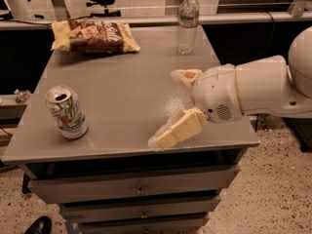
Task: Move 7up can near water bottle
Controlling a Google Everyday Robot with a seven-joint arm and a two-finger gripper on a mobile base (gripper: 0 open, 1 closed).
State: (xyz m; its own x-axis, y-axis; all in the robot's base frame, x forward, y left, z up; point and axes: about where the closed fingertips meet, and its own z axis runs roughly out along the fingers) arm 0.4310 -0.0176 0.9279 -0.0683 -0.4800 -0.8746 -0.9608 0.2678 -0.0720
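The white-and-green aluminium 7up can (67, 112) stands upright at the grey desk's (122, 82) 8 o'clock, well apart from the tall clear plastic water bottle (187, 21) at 1 o'clock. The cream gripper (164, 108) hovers at 4 o'clock, fingers spread, empty. Likely the reach is in hand; next it must cross toward 9 o'clock and bracket the can.

Gripper (171, 104) over smooth, semi-gloss grey table (126, 87), 2 matt cream plastic fingers (181, 128) spread. Left of it: shiny alu 7up can (68, 113). Beyond it: clear plastic water bottle (188, 23), paper label.
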